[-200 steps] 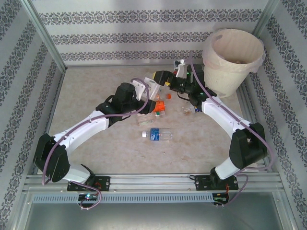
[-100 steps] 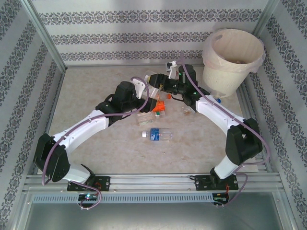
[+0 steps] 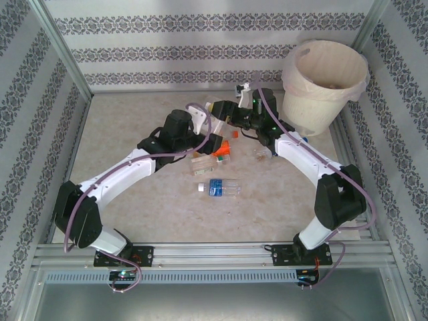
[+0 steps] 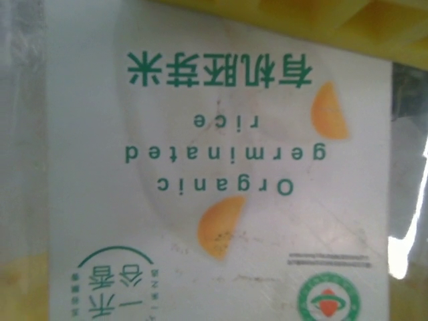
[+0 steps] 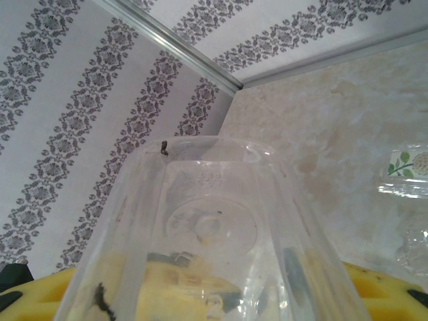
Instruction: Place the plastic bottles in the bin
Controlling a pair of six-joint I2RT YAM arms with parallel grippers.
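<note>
Though inverted, bottle label [image 4: 221, 167]: "Organic germinated rice"

Top view: high at the near edge, looking down across the table [image 3: 134, 200]. Left wrist view: pressed against a labelled bottle [image 4: 214, 167], print inverted. Right wrist view: close along a clear bottle [image 5: 214, 234], facing the back-left wall corner [image 5: 234, 85], shared with the top view.
</note>
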